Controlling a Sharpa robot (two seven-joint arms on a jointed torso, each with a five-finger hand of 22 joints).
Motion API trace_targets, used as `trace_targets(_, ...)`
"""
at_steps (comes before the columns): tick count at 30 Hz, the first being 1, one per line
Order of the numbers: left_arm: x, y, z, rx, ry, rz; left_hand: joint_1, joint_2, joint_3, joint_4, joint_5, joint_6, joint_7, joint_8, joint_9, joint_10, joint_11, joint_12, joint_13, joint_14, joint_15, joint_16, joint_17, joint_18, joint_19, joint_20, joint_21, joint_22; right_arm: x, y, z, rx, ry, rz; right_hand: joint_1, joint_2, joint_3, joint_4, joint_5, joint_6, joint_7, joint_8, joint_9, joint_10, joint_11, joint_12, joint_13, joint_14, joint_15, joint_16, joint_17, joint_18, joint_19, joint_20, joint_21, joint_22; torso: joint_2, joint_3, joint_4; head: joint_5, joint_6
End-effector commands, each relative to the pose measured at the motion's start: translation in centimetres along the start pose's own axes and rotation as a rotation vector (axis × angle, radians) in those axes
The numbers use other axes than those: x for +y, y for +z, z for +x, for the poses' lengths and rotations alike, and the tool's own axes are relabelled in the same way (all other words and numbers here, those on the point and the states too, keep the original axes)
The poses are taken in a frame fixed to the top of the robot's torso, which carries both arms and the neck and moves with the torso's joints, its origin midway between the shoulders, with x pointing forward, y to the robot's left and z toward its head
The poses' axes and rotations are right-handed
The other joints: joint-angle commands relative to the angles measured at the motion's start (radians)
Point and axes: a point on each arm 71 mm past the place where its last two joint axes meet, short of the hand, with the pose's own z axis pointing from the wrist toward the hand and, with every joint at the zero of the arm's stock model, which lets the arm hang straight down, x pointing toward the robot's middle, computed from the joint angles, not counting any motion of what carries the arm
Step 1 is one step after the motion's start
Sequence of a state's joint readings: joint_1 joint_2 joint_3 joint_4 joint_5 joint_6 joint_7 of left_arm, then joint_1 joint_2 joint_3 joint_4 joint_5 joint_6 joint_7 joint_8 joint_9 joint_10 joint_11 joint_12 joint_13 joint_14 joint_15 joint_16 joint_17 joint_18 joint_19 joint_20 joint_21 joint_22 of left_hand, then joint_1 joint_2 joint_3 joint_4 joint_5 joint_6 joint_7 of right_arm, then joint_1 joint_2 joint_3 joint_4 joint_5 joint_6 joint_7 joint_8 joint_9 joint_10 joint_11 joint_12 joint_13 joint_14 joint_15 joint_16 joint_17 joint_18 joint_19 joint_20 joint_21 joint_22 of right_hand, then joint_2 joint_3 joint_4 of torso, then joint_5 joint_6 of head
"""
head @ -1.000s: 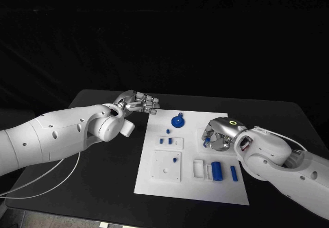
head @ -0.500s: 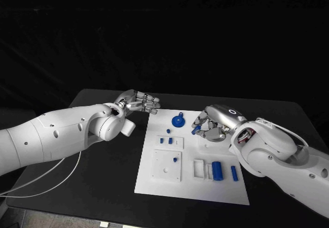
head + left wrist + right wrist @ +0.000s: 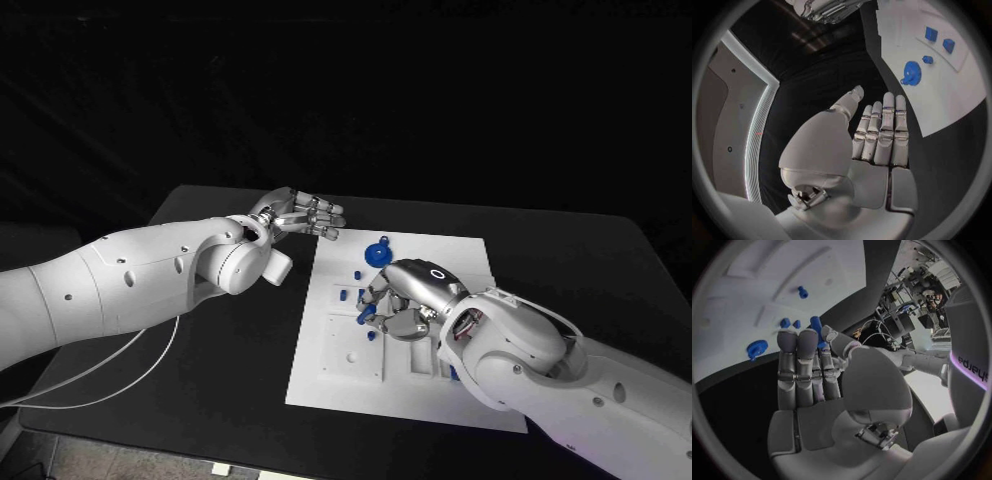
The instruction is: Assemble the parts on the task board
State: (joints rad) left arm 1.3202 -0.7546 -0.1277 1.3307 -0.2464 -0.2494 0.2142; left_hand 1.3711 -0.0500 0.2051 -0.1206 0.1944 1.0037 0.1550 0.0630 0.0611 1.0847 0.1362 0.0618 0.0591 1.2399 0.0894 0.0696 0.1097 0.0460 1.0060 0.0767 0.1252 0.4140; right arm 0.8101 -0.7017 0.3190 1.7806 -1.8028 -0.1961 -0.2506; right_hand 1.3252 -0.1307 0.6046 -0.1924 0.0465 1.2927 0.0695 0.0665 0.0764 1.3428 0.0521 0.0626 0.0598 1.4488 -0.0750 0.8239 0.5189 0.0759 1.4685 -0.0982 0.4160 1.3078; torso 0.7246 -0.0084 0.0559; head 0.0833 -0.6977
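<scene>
Blue parts [image 3: 374, 256] on task board [image 3: 476, 250]

Our right hand [image 3: 826, 375] pinches a small blue part [image 3: 816, 330] between thumb and fingertips above the white task board [image 3: 761, 280]. On the board we see a blue peg [image 3: 802, 291] and a blue round part [image 3: 756, 348].
</scene>
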Motion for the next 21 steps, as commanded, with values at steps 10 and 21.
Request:
trace_targets(10,-0.2,0.2,0.5,0.022,-0.01,0.011,-0.001,0.01,0.007,-0.001,0.0,-0.006,0.001,0.002,0.001,-0.006,0.001,-0.003,-0.001,0.0,0.002,-0.003,0.001,0.003,-0.006,-0.004,0.003,0.001,1.2,-0.2,2.9,0.061,-0.05,-0.062,0.002,0.004,0.009,-0.002,0.002,0.005,0.0,-0.002,-0.001,0.07,-0.045,0.001,0.005,0.002,-0.006,-0.008,0.002,0.017,0.03,-0.007,-0.007,0.043,0.001,0.002,-0.0014,0.012,-0.01)
trace_targets(21,-0.2,0.2,0.5,0.022,-0.01,0.01,-0.001,0.01,0.007,-0.001,0.0,-0.006,0.001,0.002,0.001,-0.006,0.001,-0.003,-0.001,0.0,0.002,-0.003,0.001,0.003,-0.006,-0.004,0.003,0.001,1.1,-0.4,4.1,0.11,-0.075,-0.057,0.001,0.004,0.009,-0.003,0.002,0.004,0.001,-0.002,-0.001,0.071,-0.045,0.001,0.005,0.002,-0.006,-0.008,0.003,0.016,0.03,-0.007,-0.005,0.045,0.001,0.0023,-0.0015,0.014,-0.014)
